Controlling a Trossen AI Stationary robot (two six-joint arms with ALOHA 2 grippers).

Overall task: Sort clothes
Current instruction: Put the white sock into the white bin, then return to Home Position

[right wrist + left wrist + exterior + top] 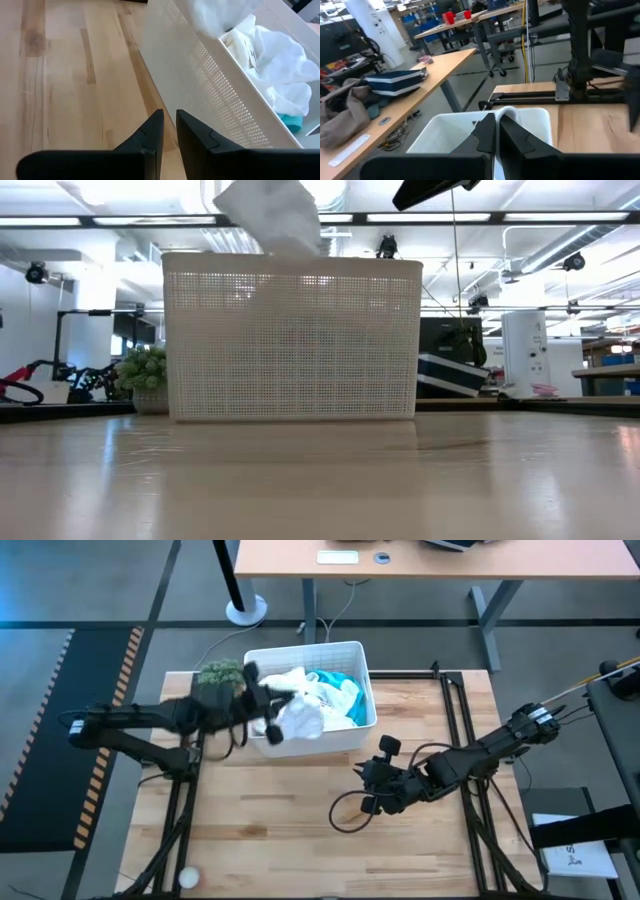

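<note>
Left claw (272, 722): over the near rim of the bin, fingers pressed together on a white garment (298, 720) lifted above the bin
Right claw (169, 131): high over bare desk (300, 830) near the bin's front wall, fingers nearly together, nothing between them
Bin (352, 658): white perforated plastic, holding white clothes (280, 65) and a teal piece (350, 700)
Plant (220, 674): green, fuzzy, just beside the bin
</note>
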